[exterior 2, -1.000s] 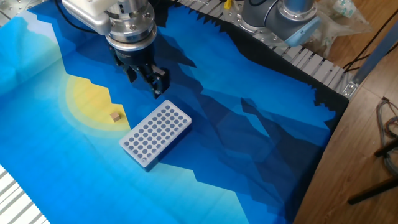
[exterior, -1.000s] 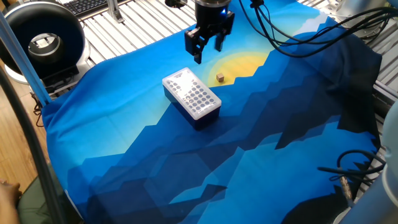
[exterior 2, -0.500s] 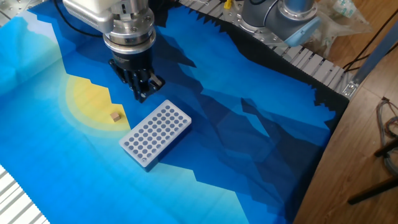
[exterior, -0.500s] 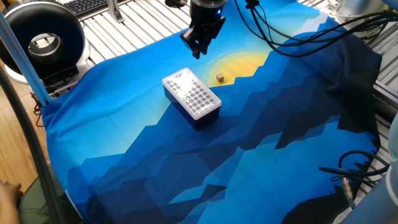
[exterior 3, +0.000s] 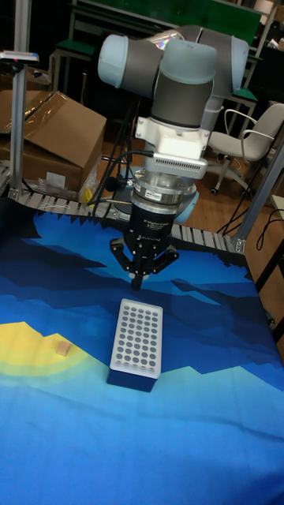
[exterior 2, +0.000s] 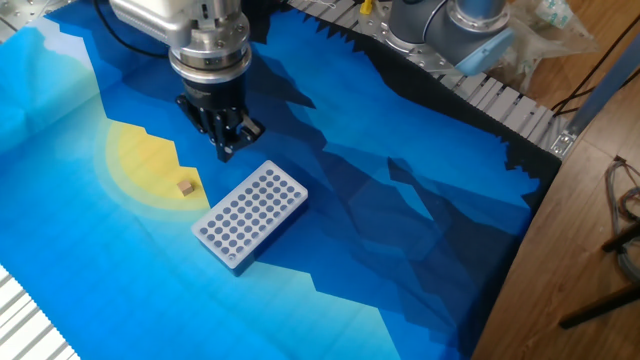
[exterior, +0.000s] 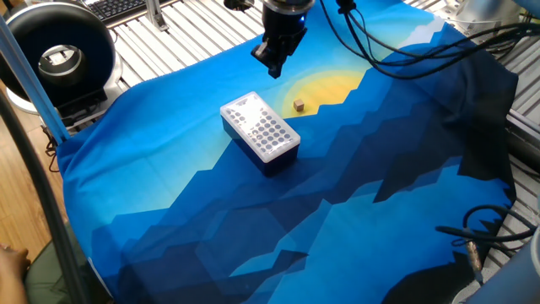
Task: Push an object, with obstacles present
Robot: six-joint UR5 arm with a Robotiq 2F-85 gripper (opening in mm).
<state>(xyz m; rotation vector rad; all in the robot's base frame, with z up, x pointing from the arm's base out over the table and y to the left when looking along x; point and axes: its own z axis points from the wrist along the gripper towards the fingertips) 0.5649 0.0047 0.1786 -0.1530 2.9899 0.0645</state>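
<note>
Two dark fingers of the pincer are pressed together, hanging over the blue cloth; the tan wooden cube lies below and right of it, apart. From the other side, the pincer hovers high above the perforated box. Tall view: pincer closed, box directly beneath, cube lower left.

The claw, fingers together, hangs high above the box; the cube lies left.
</note>
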